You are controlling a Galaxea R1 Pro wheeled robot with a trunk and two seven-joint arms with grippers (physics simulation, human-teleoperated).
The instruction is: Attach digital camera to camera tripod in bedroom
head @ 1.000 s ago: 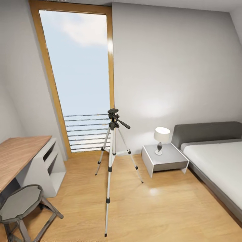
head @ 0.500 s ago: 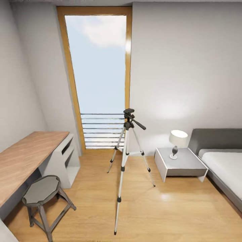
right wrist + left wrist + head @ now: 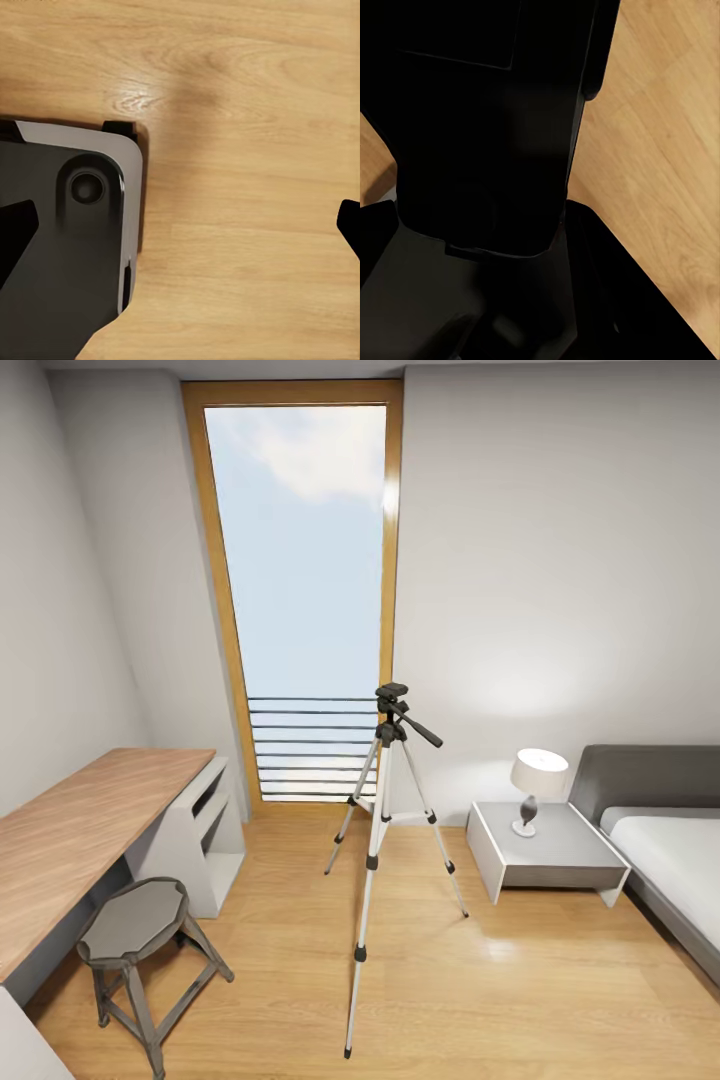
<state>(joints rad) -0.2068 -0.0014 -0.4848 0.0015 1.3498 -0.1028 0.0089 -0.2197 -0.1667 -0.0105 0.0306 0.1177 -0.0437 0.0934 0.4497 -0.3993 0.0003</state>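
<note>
The camera tripod [image 3: 378, 830] stands on the light wood floor in front of the tall wood-framed window [image 3: 305, 560] of the bedroom. Its silver legs are spread, and its black head [image 3: 392, 692] with the pan handle is bare on top. The digital camera is held in my left gripper. In the right wrist view my right gripper [image 3: 180, 225] hangs open over the plank floor, its dark fingertips [image 3: 13, 232] far apart at the picture's edges. Black shapes crowd the left wrist view beside a strip of floor, with the camera between the left gripper's fingers among them.
A wooden desk [image 3: 80, 830] with a grey stool [image 3: 135, 925] lines the left wall. A grey nightstand [image 3: 545, 850] with a lamp [image 3: 538, 785] and the bed [image 3: 665, 840] sit at the right. Open floor [image 3: 500, 1000] lies around the tripod. My dark base [image 3: 60, 247] shows below the right gripper.
The head view has swung to the left. The tripod now sits further right in the picture, more of the desk and stool show, and less of the bed. Nothing in the room has moved.
</note>
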